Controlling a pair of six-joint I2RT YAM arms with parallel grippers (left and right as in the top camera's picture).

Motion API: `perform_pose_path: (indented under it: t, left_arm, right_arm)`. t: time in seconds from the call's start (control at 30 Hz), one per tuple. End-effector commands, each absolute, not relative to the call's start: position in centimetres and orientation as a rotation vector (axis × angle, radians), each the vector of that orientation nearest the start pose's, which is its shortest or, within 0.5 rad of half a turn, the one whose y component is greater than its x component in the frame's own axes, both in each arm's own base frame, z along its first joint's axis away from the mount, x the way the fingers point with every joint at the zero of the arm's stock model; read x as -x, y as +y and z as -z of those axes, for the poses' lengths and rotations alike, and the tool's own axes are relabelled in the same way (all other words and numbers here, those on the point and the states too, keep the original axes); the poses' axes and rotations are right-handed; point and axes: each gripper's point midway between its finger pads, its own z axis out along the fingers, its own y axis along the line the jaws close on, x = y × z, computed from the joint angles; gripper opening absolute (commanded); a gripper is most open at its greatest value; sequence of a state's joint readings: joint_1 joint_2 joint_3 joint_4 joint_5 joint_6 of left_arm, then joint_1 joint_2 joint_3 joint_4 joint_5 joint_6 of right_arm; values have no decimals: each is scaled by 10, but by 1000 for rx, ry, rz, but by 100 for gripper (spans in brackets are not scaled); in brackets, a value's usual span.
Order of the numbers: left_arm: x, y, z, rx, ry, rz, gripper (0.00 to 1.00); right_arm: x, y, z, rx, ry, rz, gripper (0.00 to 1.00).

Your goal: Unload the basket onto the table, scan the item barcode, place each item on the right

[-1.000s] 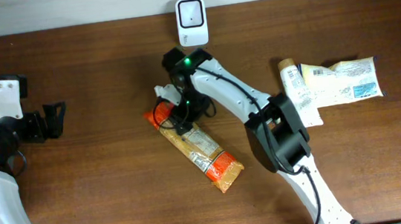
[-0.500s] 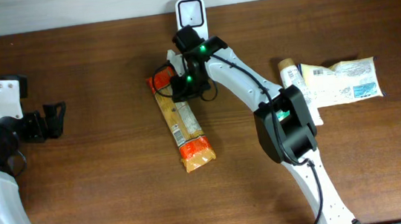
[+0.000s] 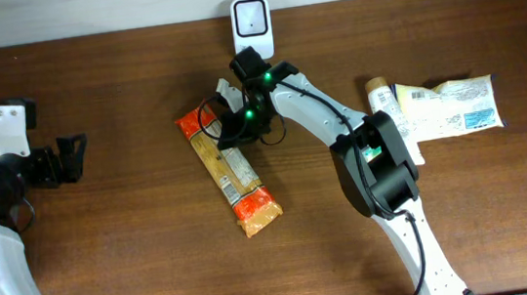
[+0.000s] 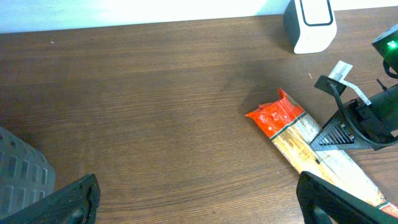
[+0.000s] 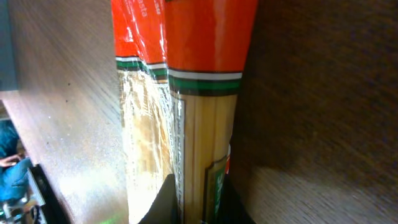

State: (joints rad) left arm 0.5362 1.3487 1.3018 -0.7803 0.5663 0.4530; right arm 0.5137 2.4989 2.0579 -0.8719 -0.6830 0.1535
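Between the fingers of my right pincer [image 5: 199,208], closed almost to touching, sits the red-and-clear spaghetti packet [image 5: 205,124]. I have it nipped near its upper end as it lies flat and slantwise on the brown wooden table [image 3: 139,269]. Just beyond, against the back wall, stands the white barcode scanner [image 3: 252,24], its window facing out over the table. The packet's red top is near it but not in front of it.

By my reckoning the grasp is made and the scan is not. The packet has yet to be lifted and its barcode turned to the window, and I cannot tell which face carries the code.

A pale label runs along the packet and a scrap of green lettering shows by my fingers, but neither can be read. Farther right lie a tube [image 3: 393,119] and a printed pouch [image 3: 456,108], their text too small to make out. Far left, my left pincer [image 3: 70,158] hangs wide open, holding nothing.
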Motion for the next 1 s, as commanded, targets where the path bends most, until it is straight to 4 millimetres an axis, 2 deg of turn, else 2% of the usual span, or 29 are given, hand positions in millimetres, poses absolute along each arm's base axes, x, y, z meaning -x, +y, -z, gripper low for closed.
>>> perform_pose_path:
  t: [0.0,0.03,0.07,0.1,0.13,0.17,0.2,0.23,0.3,0.37,0.43,0.53,0.63,0.67,0.7,0.77,0.8,0.87,0.97]
  left_arm:
    - [-355,103,-263,-184,2223,154,99]
    - [-355,103,-263,-184,2223,154,99]
    - [-355,103,-263,-184,2223,154,99]
    - [-355,103,-263,-184,2223,154,99]
    - [-355,103,-263,-184,2223,154,99]
    - [-355,103,-263,-184,2223,154,99]
    - [-355,103,-263,-184,2223,154,99]
    - [-355,103,-263,-184,2223,154,99]
    - [-355,103,-263,-184,2223,154,99]
    - [-355,103,-263,-184,2223,154,99]
    - [-355,103,-263,-184,2223,154,99]
    - [-355,103,-263,-184,2223,154,99]
    - [-355,103,-263,-184,2223,154,99]
    - [-355,103,-263,-184,2223,154,99]
    - [-355,103,-263,-184,2223,154,99]
    - [-355,103,-263,-184,2223,154,99]
    - [-355,103,-263,-184,2223,154,99]
    - [-355,103,-263,-184,2223,154,99]
    - [-355,103,-263,-184,2223,154,99]
  right_arm:
    - [-414,357,-62,656,2765,-1283,4]
    - [-419,357,-93,663,2687,-1364,4]
    - [-421,356,-115,670,2629,-1416,4]
    - [-425,349,-163,688,2507,-1501,4]
    - [-428,340,-202,703,2409,-1526,4]
    - [-428,335,-218,707,2370,-1526,4]
    - [-429,324,-250,713,2295,-1519,4]
    - [-431,312,-270,691,2258,-1506,4]
    - [-432,296,-305,698,2159,-1520,4]
    - [-437,284,-327,670,2099,-1553,4]
    - [-447,275,-335,638,2067,-1557,4]
    - [-452,277,-350,690,1976,-1512,4]
    - [-458,274,-358,672,1958,-1433,4]
    - [-466,270,-358,647,1966,-1339,4]
    - [-481,265,-351,597,1994,-1165,4]
    - [-511,254,-334,533,2026,-755,4]
    - [-523,253,-326,574,2005,-473,4]
    - [-524,271,-318,827,1896,-102,4]
    - [-511,300,-315,1077,1764,73,4]
